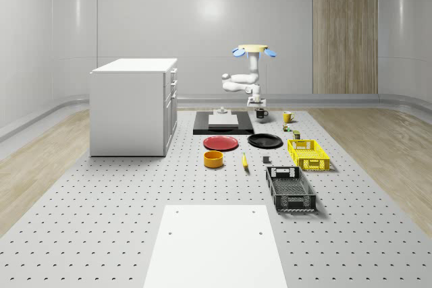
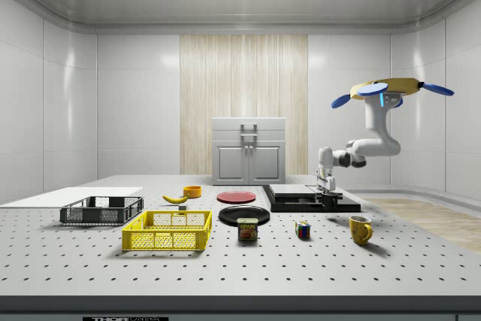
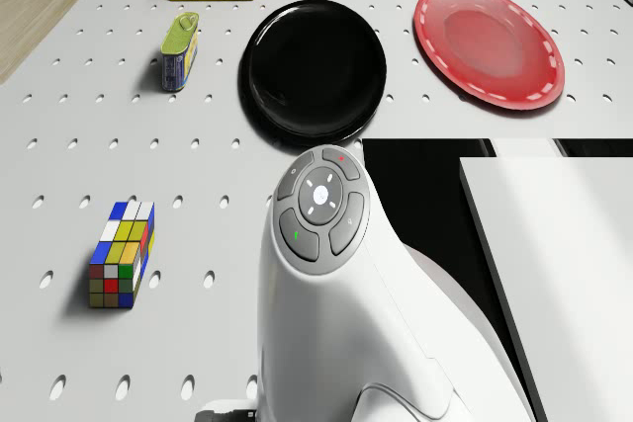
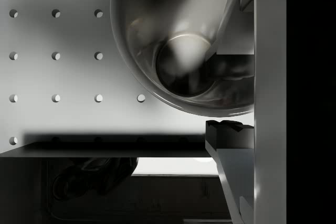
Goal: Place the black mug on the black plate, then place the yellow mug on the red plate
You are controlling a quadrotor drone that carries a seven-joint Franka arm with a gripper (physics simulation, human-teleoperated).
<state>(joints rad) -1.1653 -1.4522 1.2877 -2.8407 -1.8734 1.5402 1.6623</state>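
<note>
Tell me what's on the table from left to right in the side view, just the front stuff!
Black basket → yellow basket → Spam can → Rubik's cube → yellow mug.
</note>
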